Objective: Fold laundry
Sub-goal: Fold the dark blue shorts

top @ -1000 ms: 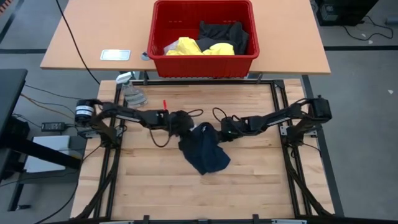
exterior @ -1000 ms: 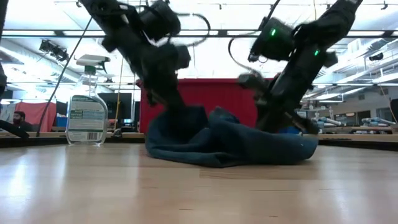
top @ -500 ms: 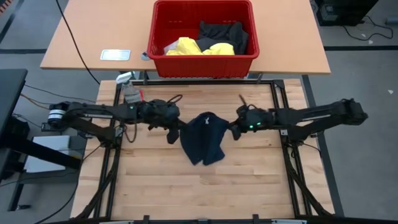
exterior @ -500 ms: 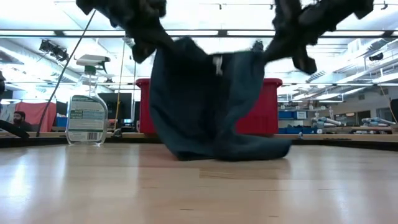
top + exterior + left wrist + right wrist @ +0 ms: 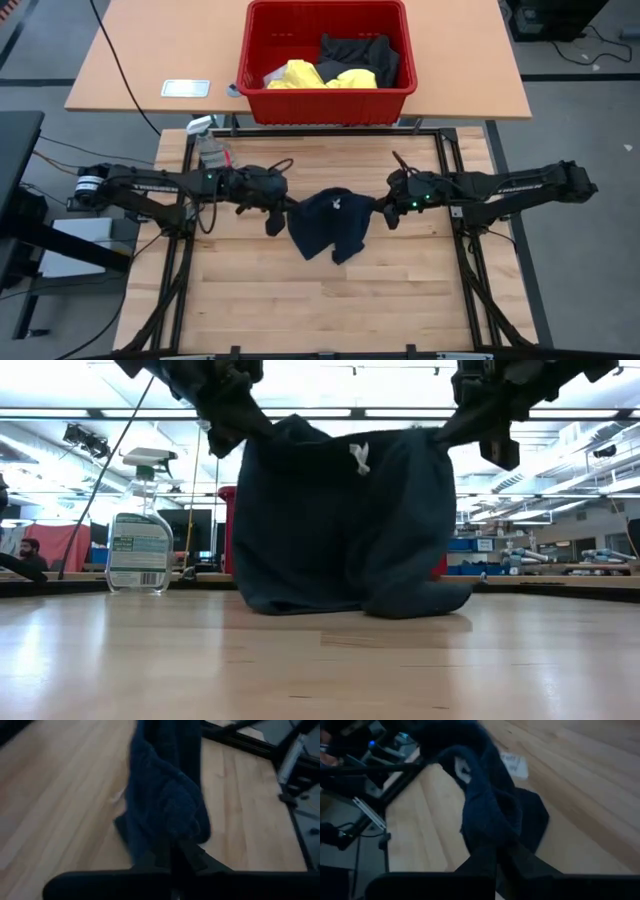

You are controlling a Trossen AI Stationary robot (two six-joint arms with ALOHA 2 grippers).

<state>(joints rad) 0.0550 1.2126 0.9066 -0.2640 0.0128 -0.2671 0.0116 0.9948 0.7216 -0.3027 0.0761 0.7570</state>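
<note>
Navy garment [image 5: 328,222] stretched between both sets of jaws.
Left gripper [image 5: 281,208] and right gripper [image 5: 381,206] each clamp a top corner; its hem rests on the table [image 5: 260,290].

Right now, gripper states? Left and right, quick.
Left gripper: shut on the navy garment, holding one top corner up.
Right gripper: shut on the navy garment, holding the other top corner.

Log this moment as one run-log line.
step: spreading | left tool: shut on navy garment | right tool: shut on navy garment | garment: held up between both, hem on table
</note>
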